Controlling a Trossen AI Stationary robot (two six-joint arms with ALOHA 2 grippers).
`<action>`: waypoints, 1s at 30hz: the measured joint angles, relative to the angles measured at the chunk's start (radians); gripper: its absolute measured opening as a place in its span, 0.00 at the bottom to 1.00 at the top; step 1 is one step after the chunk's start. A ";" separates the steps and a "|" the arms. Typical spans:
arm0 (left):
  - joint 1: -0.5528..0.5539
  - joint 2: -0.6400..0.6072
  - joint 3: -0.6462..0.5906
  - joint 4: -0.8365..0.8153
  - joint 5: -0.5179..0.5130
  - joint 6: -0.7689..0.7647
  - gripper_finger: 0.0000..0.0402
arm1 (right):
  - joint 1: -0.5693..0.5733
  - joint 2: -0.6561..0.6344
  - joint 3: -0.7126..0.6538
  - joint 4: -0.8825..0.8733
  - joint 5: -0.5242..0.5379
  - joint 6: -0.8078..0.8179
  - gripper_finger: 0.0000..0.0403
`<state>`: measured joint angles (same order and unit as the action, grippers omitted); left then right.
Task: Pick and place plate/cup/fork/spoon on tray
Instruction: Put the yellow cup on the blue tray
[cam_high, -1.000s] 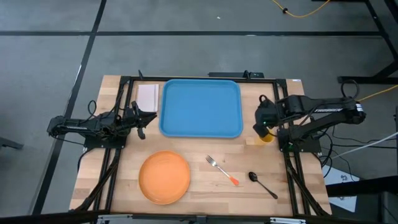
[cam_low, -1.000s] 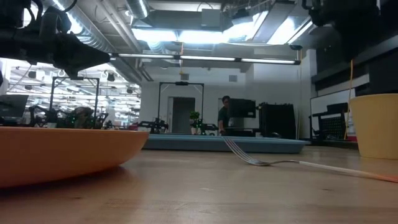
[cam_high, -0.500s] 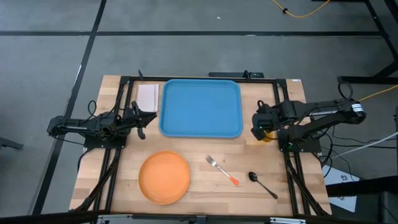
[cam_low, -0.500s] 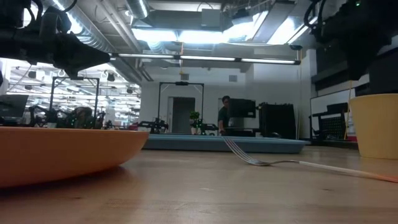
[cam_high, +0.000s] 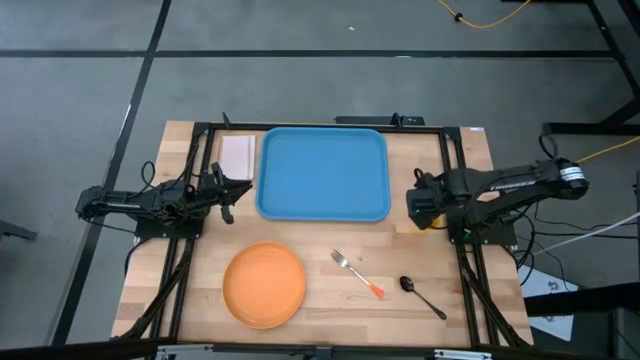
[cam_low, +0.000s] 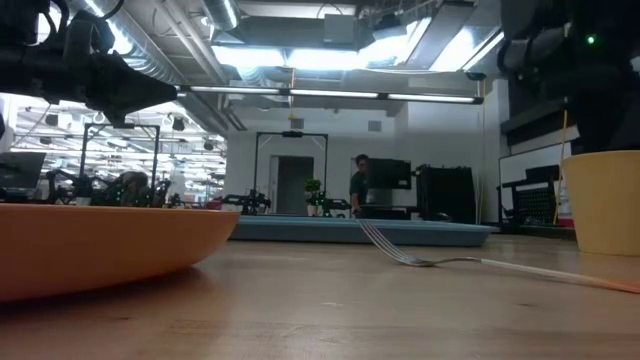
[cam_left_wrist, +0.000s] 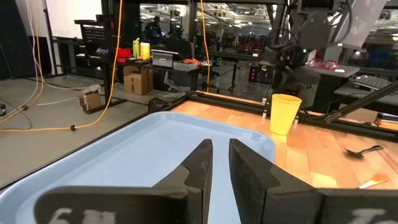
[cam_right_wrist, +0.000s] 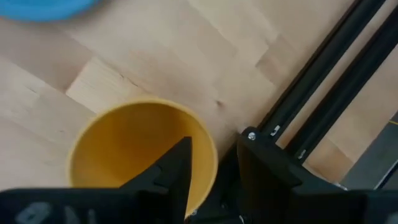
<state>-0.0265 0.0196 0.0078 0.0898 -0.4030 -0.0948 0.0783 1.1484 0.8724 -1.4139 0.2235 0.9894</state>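
The small yellow-orange cylindrical cup (cam_right_wrist: 140, 152) is standing upright on the wooden desk (cam_high: 320, 290), directly beneath the right gripper (cam_right_wrist: 214, 165); one dark finger (cam_right_wrist: 171, 171) is reaching inside the cup's mouth and the other is sitting outside its wall, so the gripper is spread across the rim, not clenched on it; in the high view the right gripper (cam_high: 424, 203) is covering the cup almost wholly. Just beside this gripper, towards the left arm, the large blue rectangular tray (cam_high: 323, 172) with rounded corners is lying bare; the small fork (cam_high: 357, 273) with silver tines and an orange-red handle and the small dark spoon (cam_high: 422, 296) are lying near each other on the desk, apart from the gripper; the round flat orange plate (cam_high: 264, 284) is resting farther off, beyond the fork. The left gripper (cam_left_wrist: 216, 165) is waiting at the tray's opposite side, hanging over its edge with its fingers drawn close, a narrow gap between them, grasping nothing; a small white rectangular pad (cam_high: 238, 155) is lying just beside it.
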 joint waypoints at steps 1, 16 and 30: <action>0.000 0.000 0.000 0.000 0.000 0.000 0.12 | 0.000 0.000 -0.015 0.013 -0.005 0.000 0.33; 0.000 0.000 0.000 0.000 0.000 0.000 0.12 | 0.000 0.001 -0.108 0.135 -0.007 0.004 0.32; 0.000 0.000 0.000 0.000 0.000 0.000 0.12 | 0.000 0.003 0.012 0.151 0.154 0.104 0.02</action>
<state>-0.0265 0.0196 0.0078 0.0898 -0.4030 -0.0948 0.0779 1.1517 0.8845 -1.2631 0.3772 1.0935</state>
